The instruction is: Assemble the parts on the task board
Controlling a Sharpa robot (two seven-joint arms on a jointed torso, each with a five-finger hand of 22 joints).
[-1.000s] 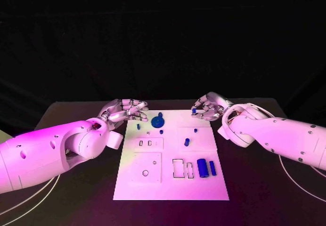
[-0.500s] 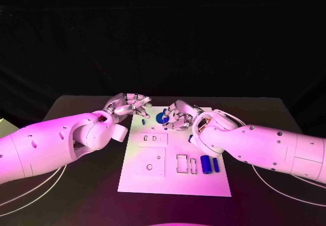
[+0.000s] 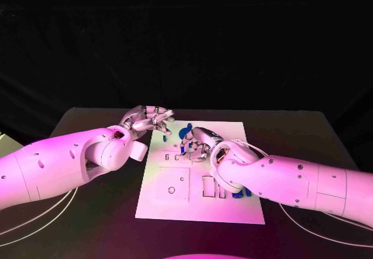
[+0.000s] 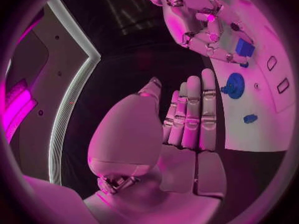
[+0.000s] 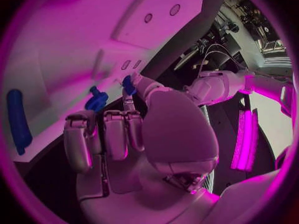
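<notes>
The white task board (image 3: 159, 208) lies in the middle of the black table. My right hand (image 3: 199, 144) hovers over its middle and pinches a small blue part (image 4: 244, 48) between thumb and fingertip; the right wrist view also shows that part (image 5: 129, 84). A round blue disc with a knob (image 3: 185, 133) stands on the board's far end, just beyond that hand. My left hand (image 3: 147, 120) hangs at the board's far left corner with its fingers (image 4: 190, 115) stretched side by side, holding nothing. A small blue peg (image 4: 249, 118) stands on the board near it.
Two long blue cylinders (image 3: 239, 192) lie on the board's right side, mostly covered by my right forearm; a shorter blue peg is plain in the right wrist view. Small slots (image 3: 172, 157) and a rectangular recess (image 3: 208, 186) mark the board. Bare black table flanks it.
My right hand has carried the small blue part from the board's far right corner leftward and nearer, over the board's middle. The left hand has kept its place.
</notes>
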